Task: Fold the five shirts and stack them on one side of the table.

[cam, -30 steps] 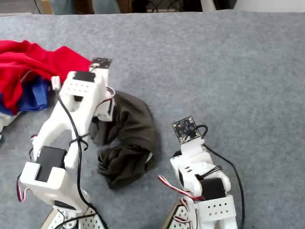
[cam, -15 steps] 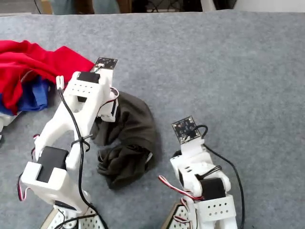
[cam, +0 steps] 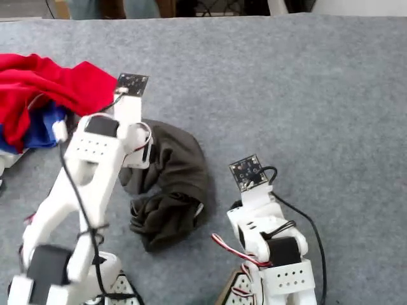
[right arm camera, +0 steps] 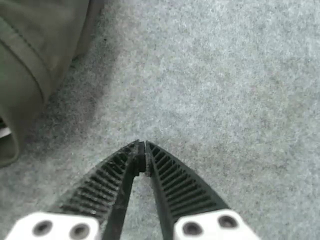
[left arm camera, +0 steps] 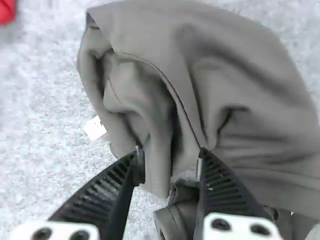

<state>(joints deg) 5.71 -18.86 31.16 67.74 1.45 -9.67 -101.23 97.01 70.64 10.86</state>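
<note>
The olive shirt [cam: 178, 184] lies crumpled near the middle of the grey desk [cam: 305, 95], between the two arms. The left pincer [left arm camera: 169, 167] is down at the shirt's edge, its jaws spread with a fold of the cloth between them; a small white tag [left arm camera: 95, 128] shows just beside that fold. The right pincer [right arm camera: 144, 152] is closed on nothing, tips touching, over bare desk just beside the olive shirt. At the desk's far left a red shirt [cam: 57, 89] lies bunched on top of a blue shirt [cam: 41, 127], near the left arm.
</note>
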